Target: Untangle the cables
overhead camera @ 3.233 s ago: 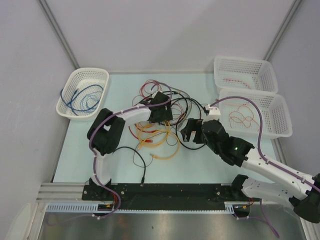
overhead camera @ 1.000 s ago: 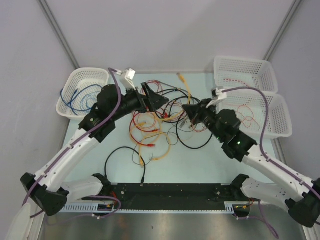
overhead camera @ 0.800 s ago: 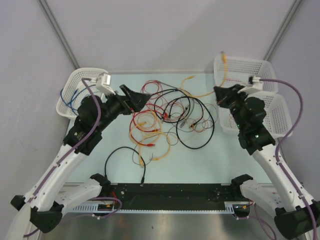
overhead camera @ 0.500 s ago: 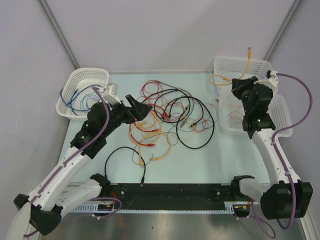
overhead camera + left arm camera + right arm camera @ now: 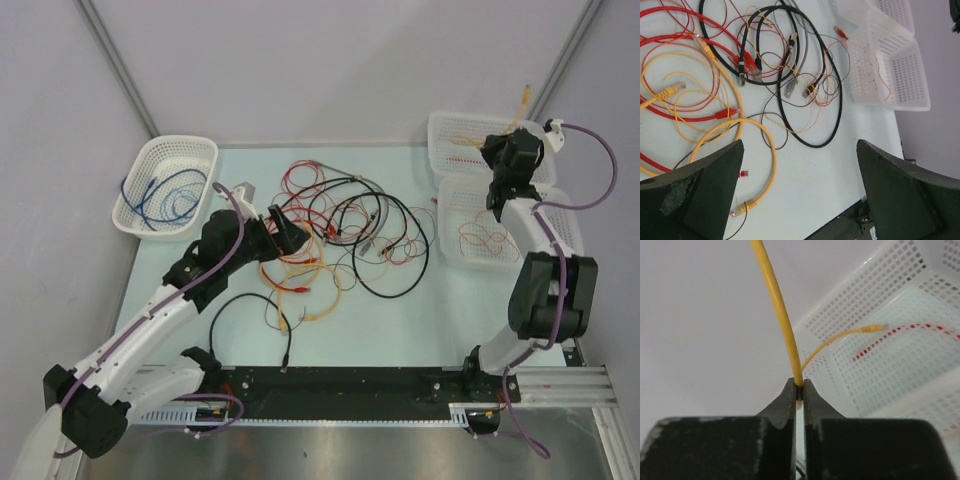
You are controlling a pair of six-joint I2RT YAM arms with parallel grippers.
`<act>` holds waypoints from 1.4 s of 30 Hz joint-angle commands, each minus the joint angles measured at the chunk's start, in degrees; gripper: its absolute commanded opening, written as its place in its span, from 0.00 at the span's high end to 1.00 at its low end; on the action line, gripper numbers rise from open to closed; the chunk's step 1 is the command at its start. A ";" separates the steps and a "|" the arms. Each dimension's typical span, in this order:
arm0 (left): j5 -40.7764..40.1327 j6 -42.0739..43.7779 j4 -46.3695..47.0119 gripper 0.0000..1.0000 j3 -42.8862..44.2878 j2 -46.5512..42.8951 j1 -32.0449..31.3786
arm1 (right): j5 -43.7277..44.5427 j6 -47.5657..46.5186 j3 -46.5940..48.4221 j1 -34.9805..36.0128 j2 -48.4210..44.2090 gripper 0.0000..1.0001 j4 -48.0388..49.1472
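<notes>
The cables [image 5: 345, 235] lie tangled in the middle of the table: red, yellow and black loops crossing one another. My right gripper [image 5: 513, 138] is raised over the far right basket [image 5: 440, 122]. Its jaws pinch one yellow cable [image 5: 774, 295] at the tips [image 5: 798, 386]; the plug end [image 5: 524, 99] sticks up and the other end [image 5: 875, 328] hangs over the basket. My left gripper [image 5: 290, 238] hovers over the tangle's left side. It stands wide open [image 5: 800, 185] with nothing between its fingers, above a yellow cable [image 5: 767, 165], red loops [image 5: 685, 107] and a black loop [image 5: 832, 107].
A white basket [image 5: 135, 225] at the back left holds a blue cable [image 5: 165, 195]. The near right basket [image 5: 572, 245] holds thin red wire [image 5: 485, 232]. One black cable [image 5: 245, 305] lies apart near the front edge. Walls close in at the sides and back.
My right gripper has pulled the yellow cable out of the tangle and carried it right and back, over the far right basket. The left arm has drawn back towards the tangle's left side, still open.
</notes>
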 commanded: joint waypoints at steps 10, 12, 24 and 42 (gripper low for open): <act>0.93 1.26 1.73 0.00 -0.44 3.83 0.20 | 2.04 -4.30 29.15 2.55 18.29 0.00 -11.31; 1.19 0.74 1.99 0.00 -0.62 3.57 0.20 | 2.31 -4.31 27.40 2.81 16.18 0.00 -10.88; 3.38 -0.84 2.26 0.02 -2.81 4.62 0.20 | 0.45 -17.66 4.98 28.98 -7.73 0.00 -19.96; -1.00 1.09 -11.10 0.14 -4.48 7.17 -0.33 | 1.70 -14.68 -13.30 61.87 -4.67 0.05 -24.94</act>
